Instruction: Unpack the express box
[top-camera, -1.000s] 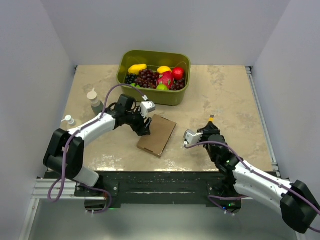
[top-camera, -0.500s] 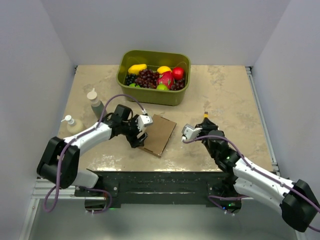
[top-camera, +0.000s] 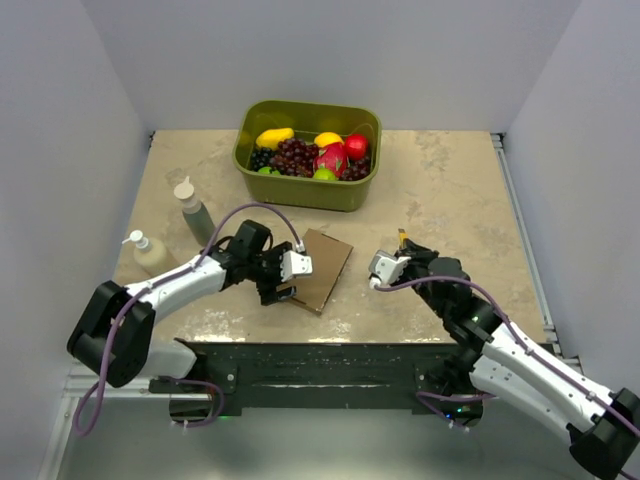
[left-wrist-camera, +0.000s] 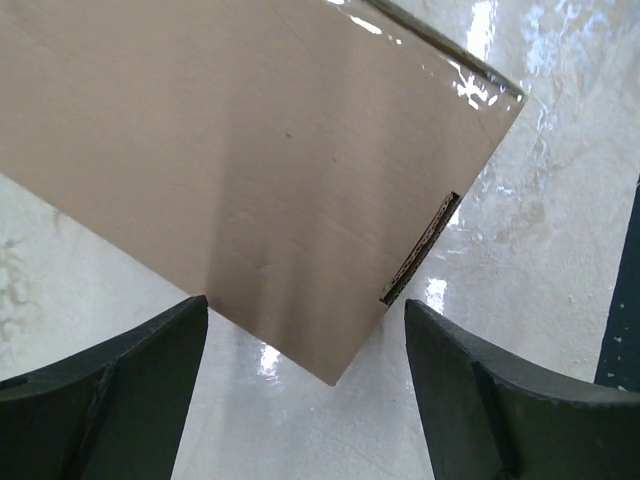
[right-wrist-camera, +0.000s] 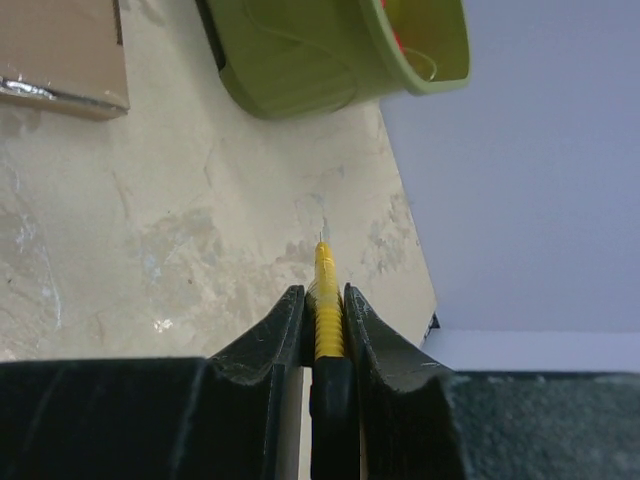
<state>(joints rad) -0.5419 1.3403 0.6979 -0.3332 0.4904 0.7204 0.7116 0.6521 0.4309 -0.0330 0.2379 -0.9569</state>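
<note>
Looking down on a mottled beige stone-patterned tabletop closed in by plain pale walls, and finding the thin, flat, rectangular brown cardboard express box lying flat near the front middle, turned at a slant, between the two arms and well in front of the olive-green plastic tub of fruit. Judging it light and fairly stiff, yet thin enough to be creasing under a hard pinch, and lying so flat on the glossy surface as to be sliding rather than lifting under a sideways push. Favouring a hold at a corner or along an edge, with one finger getting underneath, or else pinning the top while working at the sealed seam. Showing a plain, smooth, matte top with a faint dent or two, a short slit baring corrugated board along one side, and a shiny strip – tape, apparently – catching the light along the adjoining edge; appearing not yet opened. Seeing the black two-finger left gripper hovering released over the box's near corner, fingers spread wide to either side and seemingly not touching the cardboard. Seeing the right gripper clenched on a slim yellow ribbed tool with a dark handle – possibly a cutter – pointing out over bare tabletop, off to the box's right and apart from it.
</note>
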